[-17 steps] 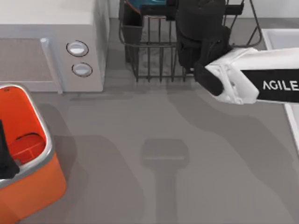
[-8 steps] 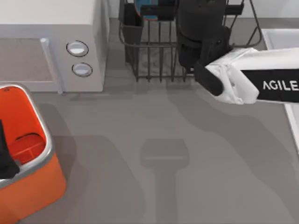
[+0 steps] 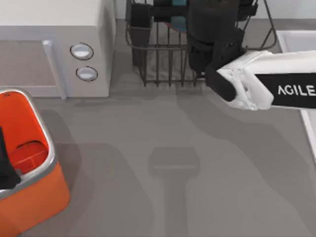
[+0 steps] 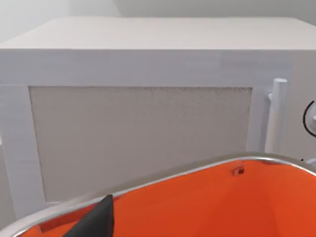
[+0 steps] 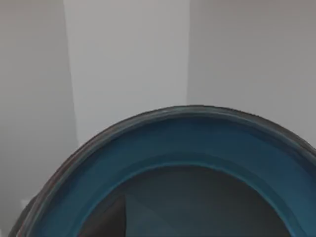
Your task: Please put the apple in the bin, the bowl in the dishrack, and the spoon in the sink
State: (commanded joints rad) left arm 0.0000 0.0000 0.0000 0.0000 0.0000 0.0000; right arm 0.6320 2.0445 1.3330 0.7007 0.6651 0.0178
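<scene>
My right arm reaches over the dark wire dishrack (image 3: 163, 59) at the back, its black wrist (image 3: 212, 34) covering the gripper. The blue-teal bowl (image 3: 179, 23) shows among the rack's bars just left of that wrist. Close up, the bowl (image 5: 197, 143) is tipped with its inside facing the camera, and the right gripper seems shut on its near rim. My left gripper (image 3: 5, 170) hangs over the orange bin (image 3: 47, 148) at the left edge. A darker red rounded shape (image 3: 27, 154) lies on the bin floor; I cannot tell if it is the apple. The spoon is out of view.
A white microwave (image 3: 54, 29) with two round knobs stands at the back left, right behind the bin's silver rim (image 4: 197, 165). The white sink (image 3: 296, 39) runs along the right edge. Bare grey table spans the middle and front.
The bowl has swung from the rack's back left corner toward the right and lower, ending beside the right wrist. Both arms otherwise hold their places.
</scene>
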